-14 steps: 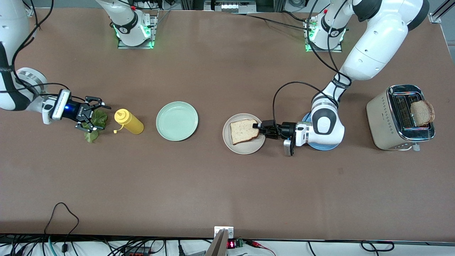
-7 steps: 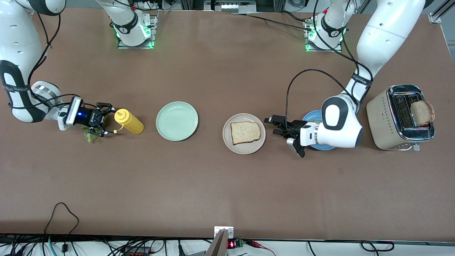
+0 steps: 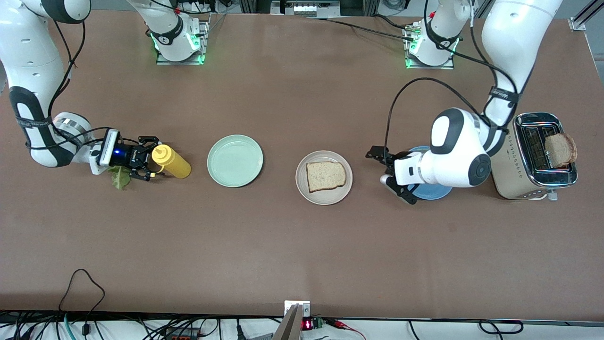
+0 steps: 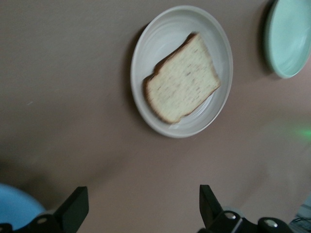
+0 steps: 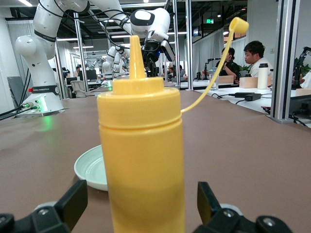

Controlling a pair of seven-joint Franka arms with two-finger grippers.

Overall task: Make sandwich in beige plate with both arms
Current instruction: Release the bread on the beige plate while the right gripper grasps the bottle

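Note:
The beige plate [image 3: 302, 186] holds one light brown bread slice [image 3: 325, 175]; both also show in the left wrist view, plate [image 4: 146, 53] and slice [image 4: 182, 80]. My left gripper [image 3: 378, 156] is open and empty, over the table between the beige plate and a blue plate; its own view shows it [image 4: 141, 208] over bare table. A green lettuce leaf [image 3: 119, 178] lies at the right arm's end, partly under my right gripper [image 3: 146, 163]. That gripper [image 5: 141, 204] is open, its fingers either side of a yellow squeeze bottle [image 5: 141, 145] without touching it. A darker slice [image 3: 561, 149] stands in the toaster.
The yellow bottle [image 3: 172, 162] stands between the lettuce and a mint green plate [image 3: 235, 160]. The blue plate [image 3: 434, 191] lies under the left wrist. A silver toaster [image 3: 512, 160] stands at the left arm's end.
My left gripper let go of the bread slice on the beige plate and drew back toward the blue plate. My right gripper moved from over the lettuce up to the yellow bottle.

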